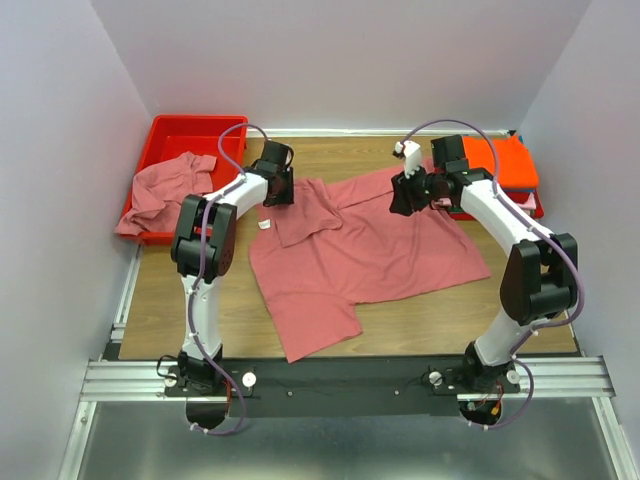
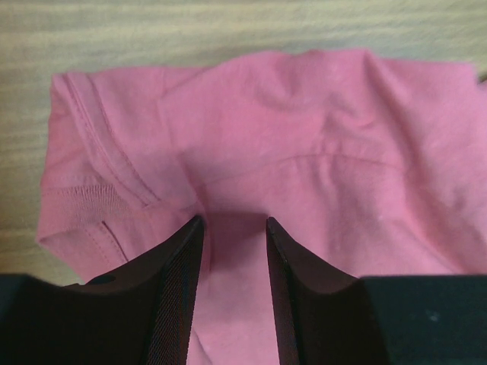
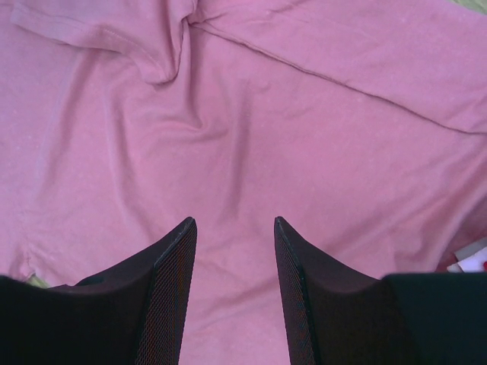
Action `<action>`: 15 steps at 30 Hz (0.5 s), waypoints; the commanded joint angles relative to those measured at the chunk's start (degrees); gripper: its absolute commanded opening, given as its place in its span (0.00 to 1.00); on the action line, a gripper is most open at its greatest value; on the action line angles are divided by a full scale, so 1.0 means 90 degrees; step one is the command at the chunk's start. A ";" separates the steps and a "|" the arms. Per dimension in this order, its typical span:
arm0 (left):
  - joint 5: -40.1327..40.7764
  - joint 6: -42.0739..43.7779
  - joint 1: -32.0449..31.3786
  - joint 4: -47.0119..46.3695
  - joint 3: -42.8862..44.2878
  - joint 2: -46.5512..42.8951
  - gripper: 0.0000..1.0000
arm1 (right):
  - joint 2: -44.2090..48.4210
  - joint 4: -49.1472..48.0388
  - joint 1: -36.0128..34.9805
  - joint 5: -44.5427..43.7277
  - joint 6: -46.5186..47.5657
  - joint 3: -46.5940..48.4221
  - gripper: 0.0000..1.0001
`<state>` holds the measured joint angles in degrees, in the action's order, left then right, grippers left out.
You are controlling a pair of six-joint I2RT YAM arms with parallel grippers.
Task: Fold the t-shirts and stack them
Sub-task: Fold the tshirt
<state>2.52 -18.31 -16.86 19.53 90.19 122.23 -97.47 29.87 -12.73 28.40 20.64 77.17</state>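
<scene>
- The large rose-pink t-shirt [image 1: 370, 250] lies spread open on the wooden table [image 1: 180, 300], roughly in the middle, its body wrinkled and its near corner reaching towards the arm bases
- A small white tag [image 1: 265, 224] shows beside its left edge
- The left gripper [image 1: 278, 190] sits on the shirt's far-left corner; in the left wrist view the gripper [image 2: 233, 220] has its jaws partway apart with pink cloth [image 2: 319, 137] between them and creases running towards the gap. Whether they pinch the cloth I cannot tell
- A stitched hem [image 2: 99, 144] runs along that corner, with bare wood [image 2: 152, 30] beyond it
- The right gripper [image 1: 405, 197] hovers over the shirt's far-right part; its wrist view shows the gripper [image 3: 234, 222] with the jaws partway apart above fairly flat fabric [image 3: 266, 137], clamping nothing
- A 2nd rose-pink t-shirt [image 1: 165, 190] hangs crumpled over the near rim of the red bin [image 1: 190, 130] at the far left, well apart from the spread one
- At the far right an orange t-shirt [image 1: 505, 160] lies folded on a red tray [image 1: 525, 207] – just beside the right arm
</scene>
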 commanded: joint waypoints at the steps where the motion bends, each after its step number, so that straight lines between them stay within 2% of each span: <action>1: 0.0393 0.0071 0.0193 0.0662 -0.0050 0.0188 0.44 | 0.0195 0.0002 0.0135 0.0252 0.0021 -0.0097 0.52; 11: 0.0325 0.0276 0.0897 0.0838 -0.0441 -0.0212 0.43 | 0.0069 0.0002 0.0155 0.0184 0.0030 -0.0127 0.52; 15: 0.0286 0.0325 0.0985 0.0848 -0.0480 -0.0319 0.43 | -0.0233 0.0002 0.0165 -0.0235 0.0031 0.0029 0.52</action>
<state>3.18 -17.02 -8.32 23.05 88.07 120.75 -97.51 29.85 -11.62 29.21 20.64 76.64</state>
